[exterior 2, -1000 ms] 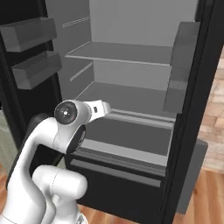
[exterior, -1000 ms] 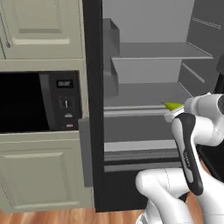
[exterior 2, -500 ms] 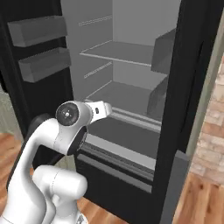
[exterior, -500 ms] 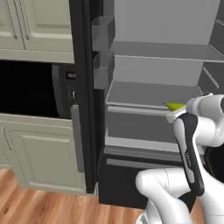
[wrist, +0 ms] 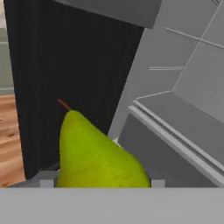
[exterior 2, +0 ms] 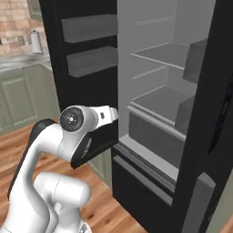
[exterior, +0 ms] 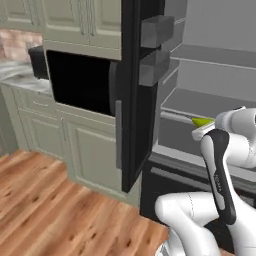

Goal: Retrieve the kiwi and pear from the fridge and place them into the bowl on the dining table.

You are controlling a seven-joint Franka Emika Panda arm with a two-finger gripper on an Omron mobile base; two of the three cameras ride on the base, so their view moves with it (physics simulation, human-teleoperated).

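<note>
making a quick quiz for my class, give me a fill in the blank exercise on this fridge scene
1. The end effector holds a yellow-green ____.
2. The fridge doors stand ____.
3. Left of the fridge, a black ____ sits built into the pale green cabinets.
4. The floor is made of ____.

Missing words: pear; open; microwave; wood

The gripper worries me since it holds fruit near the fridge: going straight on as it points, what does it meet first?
Probably the fridge's open left door, whose dark inner face lies right beyond the pear held in the gripper; depth is unclear.
</note>
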